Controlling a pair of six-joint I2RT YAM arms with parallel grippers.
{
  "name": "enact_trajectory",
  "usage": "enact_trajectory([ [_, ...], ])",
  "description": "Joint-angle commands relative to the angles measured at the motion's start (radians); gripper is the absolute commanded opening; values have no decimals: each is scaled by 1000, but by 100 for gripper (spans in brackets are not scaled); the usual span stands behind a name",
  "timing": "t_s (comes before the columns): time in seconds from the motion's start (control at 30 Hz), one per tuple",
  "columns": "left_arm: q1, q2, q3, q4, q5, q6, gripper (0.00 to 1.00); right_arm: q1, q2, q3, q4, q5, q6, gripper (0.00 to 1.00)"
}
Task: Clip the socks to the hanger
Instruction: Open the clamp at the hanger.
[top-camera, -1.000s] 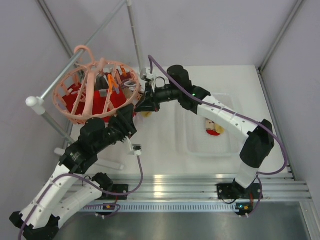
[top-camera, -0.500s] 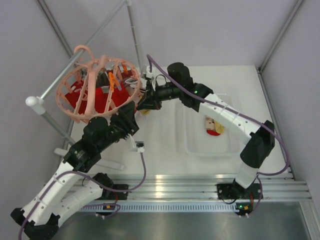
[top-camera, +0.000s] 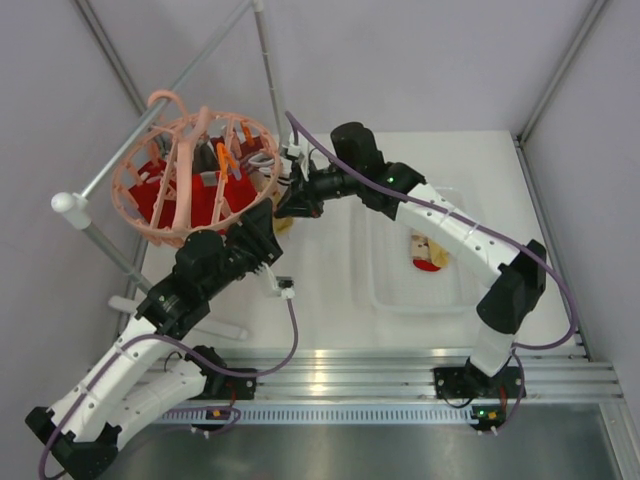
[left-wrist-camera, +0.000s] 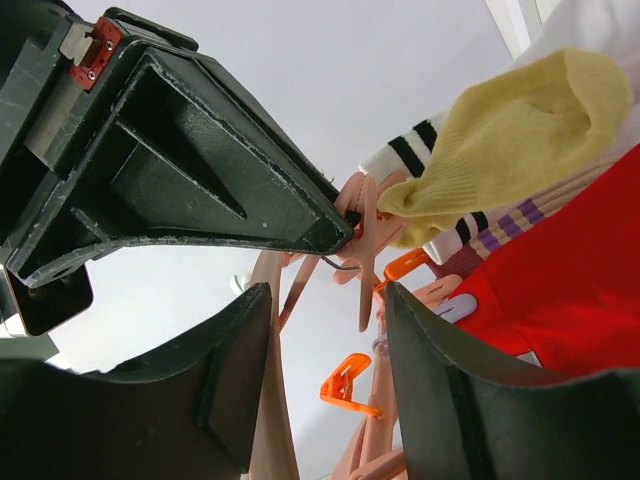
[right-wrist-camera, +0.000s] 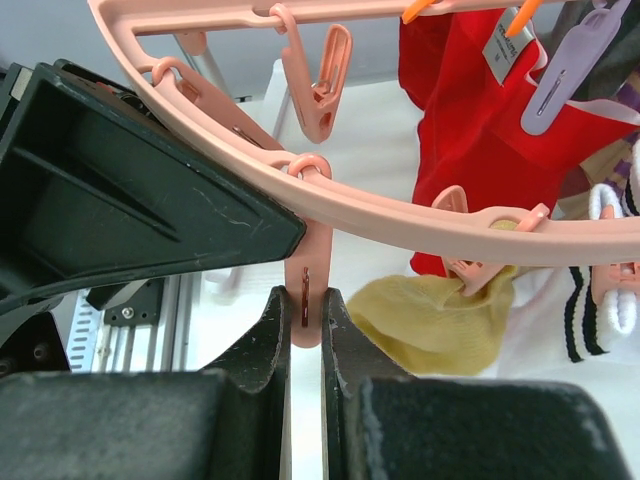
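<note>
Room beneath the hanger (top-camera: 183, 195) was crowded: the red sock (right-wrist-camera: 470, 140), yellow sock (right-wrist-camera: 440, 315) and striped sock (right-wrist-camera: 555, 320) hung from its rim, the right gripper (right-wrist-camera: 305, 300) was pinched onto a peach clip (right-wrist-camera: 310, 245), and the left gripper (left-wrist-camera: 328, 295) sat just beside it, its fingers (left-wrist-camera: 240, 370) apart around hanger spokes and an orange clip (left-wrist-camera: 345, 378). The grey rail (top-camera: 105, 165) and upright post (top-camera: 265, 60) barred the far-left side. Bare table (top-camera: 330, 290) lay open between the arms, bounded on the right by the clear tray (top-camera: 395, 303).

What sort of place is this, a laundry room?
More likely a robotics test booth: two robot arms bolted to a metal base rail, pale walls boxing in the table, and the hanger on a grey pole.
</note>
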Motion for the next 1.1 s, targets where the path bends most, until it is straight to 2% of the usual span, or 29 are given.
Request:
enact_trajectory([
  [0.0,7,11,-12,84,-71,411,52,29,-1,41,-68,-63,-19,0],
  [0.33,7,9,-35,109,-55,409,46,35,13,67,-85,-85,-23,0],
  [0.5,8,15,-41,116,-55,403,32,35,18,76,-82,-98,-20,0],
  [0.53,8,16,-41,120,-58,402,24,35,18,76,-81,-101,-20,0],
  [0.6,8,17,-46,130,-60,405,18,35,16,76,-82,-108,-22,0],
  [0.7,8,17,-51,149,-58,403,12,36,16,73,-84,-109,-23,0],
  [0.73,8,16,-52,155,-61,403,10,36,16,73,-85,-111,-23,4],
  [0.77,8,16,-54,158,-65,399,0,36,13,69,-87,-106,-26,21],
  [0.83,8,14,-57,164,-65,394,0,33,2,60,-78,-105,-29,28],
  [0.87,7,15,-58,167,-63,391,0,32,-4,43,-58,-98,-28,36],
  [0.93,8,11,-60,169,-55,380,0,24,-27,6,-29,-92,-16,44],
  [1.07,8,5,-61,173,-45,362,0,-17,-58,-40,57,-91,49,51],
])
